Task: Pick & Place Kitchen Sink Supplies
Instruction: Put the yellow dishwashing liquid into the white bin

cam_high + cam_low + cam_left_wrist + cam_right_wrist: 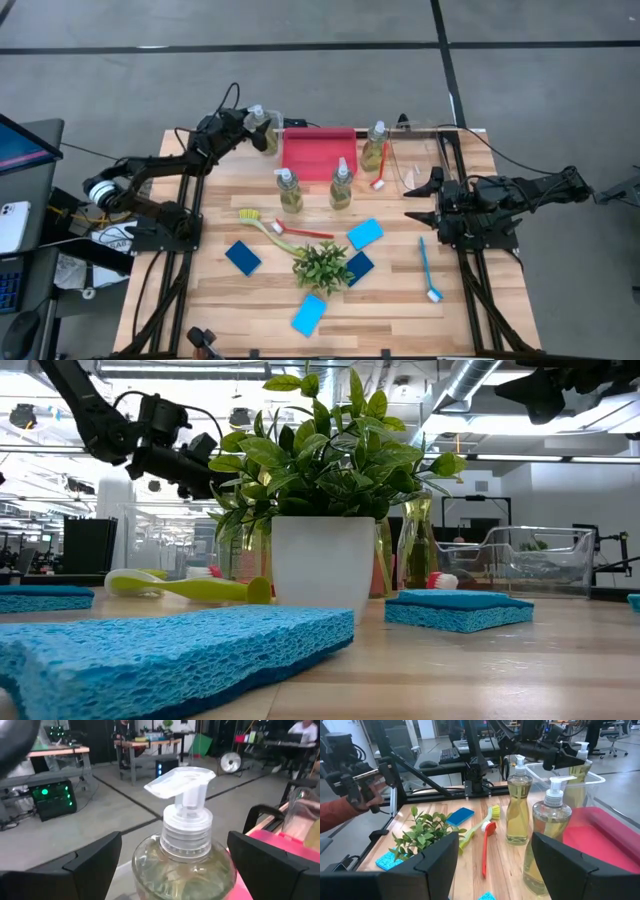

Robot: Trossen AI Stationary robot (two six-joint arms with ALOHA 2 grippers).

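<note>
Pale wooden slats form the tabletop (400,310), which is framed by grey concrete floor, with workbenches and ceiling ducts seen in the room beyond. A small green plant (322,265) in a white pot is taken as the landmark. Nearest the front edge, just ahead of the plant, a light-blue sponge (309,314) is laid flat. Two more sponges (361,250) are set close on the plant's right, and a dark-blue sponge (242,257) lies to its left. A blue brush (428,270) is placed well to the plant's right, with bare boards around it. A yellow brush (262,226) and a red brush (300,232) lie just behind the plant. Farther back, two bottles (315,189) stand in front of a red bin (320,150), and a third (373,147) is seen by its right side. At the far left edge, a fourth bottle (185,850) is flanked by the left gripper (262,128), whose fingers are spread wide on both sides without gripping. The right gripper (421,196) is held beyond the plant's right, fingers parted and empty.
</note>
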